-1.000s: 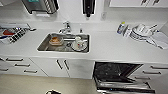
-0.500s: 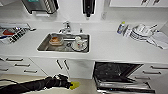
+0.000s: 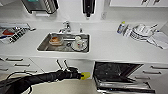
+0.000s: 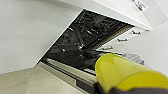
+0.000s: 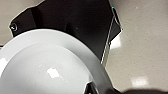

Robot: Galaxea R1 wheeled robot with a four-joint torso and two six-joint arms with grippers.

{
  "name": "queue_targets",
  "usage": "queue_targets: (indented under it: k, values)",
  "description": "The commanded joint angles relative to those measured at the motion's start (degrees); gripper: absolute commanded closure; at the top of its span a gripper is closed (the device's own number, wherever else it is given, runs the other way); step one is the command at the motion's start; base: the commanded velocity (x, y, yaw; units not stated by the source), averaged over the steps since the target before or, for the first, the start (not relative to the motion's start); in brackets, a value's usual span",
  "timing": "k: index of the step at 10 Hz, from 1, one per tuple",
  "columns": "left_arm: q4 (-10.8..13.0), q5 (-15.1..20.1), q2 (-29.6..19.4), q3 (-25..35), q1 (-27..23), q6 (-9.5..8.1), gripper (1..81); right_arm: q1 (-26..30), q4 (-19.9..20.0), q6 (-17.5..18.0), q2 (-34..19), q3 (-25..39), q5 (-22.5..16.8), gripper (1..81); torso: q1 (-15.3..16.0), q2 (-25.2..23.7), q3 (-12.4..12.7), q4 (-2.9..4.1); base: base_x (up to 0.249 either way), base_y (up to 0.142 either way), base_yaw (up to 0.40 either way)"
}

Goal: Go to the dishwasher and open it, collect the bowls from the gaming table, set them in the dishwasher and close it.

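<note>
The dishwasher [image 3: 117, 75] stands open under the counter, its door [image 3: 125, 87] folded down and its inside dark. My left arm reaches in from the left, and my left gripper [image 3: 81, 75] is shut on a yellow bowl [image 3: 85, 75] just left of the opening. In the left wrist view the yellow bowl [image 4: 125, 72] sits close in front of the dishwasher's dark racks [image 4: 82, 47]. In the right wrist view my right gripper [image 5: 92, 88] is shut on the rim of a white bowl [image 5: 50, 67] above the pale floor. The gaming table is out of view.
A steel sink [image 3: 42, 47] holding dishes is set in the white counter, with a faucet [image 3: 66, 26] behind it. Stacked plates [image 3: 141, 31] and a bottle [image 3: 120, 27] stand at the right. White cabinet doors [image 3: 62, 65] and drawers [image 3: 15, 62] flank the dishwasher.
My left arm has come into the head view from the left and carried the yellow bowl rightward to the edge of the open dishwasher.
</note>
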Motion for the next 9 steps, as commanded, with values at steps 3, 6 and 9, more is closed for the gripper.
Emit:
queue_targets:
  k: [3, 6, 9]
  values:
    - [-1.15, 0.54, 12.01, -5.59, -10.39, -1.96, 81.1, -0.1, -0.23, 0.05, -0.64, 0.52, -4.45, 81.1, 0.0, 0.0, -0.02, 0.0, 0.0, 0.0, 0.0]
    - [-0.89, 0.71, 20.34, -8.84, -11.35, -1.96, 81.1, 0.17, -0.49, 0.05, -0.02, 0.52, -4.72, 81.1, 0.02, 0.0, -0.04, 0.0, 0.0, 0.0, 0.0]
    - [-1.24, 2.56, 26.07, -10.69, -15.04, -1.96, 81.1, 0.16, -0.49, 0.05, 0.16, 0.43, -4.63, 81.1, 0.02, 0.02, -0.09, 0.0, 0.0, 0.0, 0.0]
